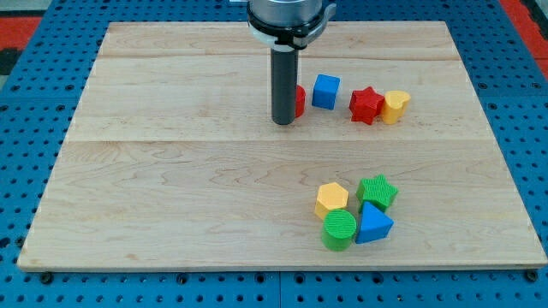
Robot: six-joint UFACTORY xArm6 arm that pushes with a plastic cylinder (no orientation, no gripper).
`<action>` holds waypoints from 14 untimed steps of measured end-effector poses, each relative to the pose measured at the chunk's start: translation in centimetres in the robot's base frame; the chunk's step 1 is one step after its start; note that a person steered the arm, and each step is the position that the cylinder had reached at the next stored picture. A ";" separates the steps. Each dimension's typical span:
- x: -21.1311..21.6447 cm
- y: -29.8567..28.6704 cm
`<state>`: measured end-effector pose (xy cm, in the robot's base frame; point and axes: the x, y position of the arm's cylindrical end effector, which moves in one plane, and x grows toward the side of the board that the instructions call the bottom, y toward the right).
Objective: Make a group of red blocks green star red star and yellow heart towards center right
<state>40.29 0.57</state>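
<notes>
My tip [282,121] rests on the board just left of a red block [300,101], which the rod mostly hides, so its shape cannot be made out. To the right of it lies a blue cube [325,91]. Further right a red star [366,105] touches a yellow heart [395,106]. A green star [378,192] sits at the lower right, well below the red star, in a cluster with other blocks.
Beside the green star are a yellow hexagon [331,200], a green cylinder [339,229] and a blue triangle [373,225]. The wooden board [171,188] lies on a blue pegboard [26,171].
</notes>
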 end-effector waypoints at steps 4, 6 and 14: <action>3.4 2.4; 12.0 19.3; 9.9 6.6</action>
<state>50.16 7.17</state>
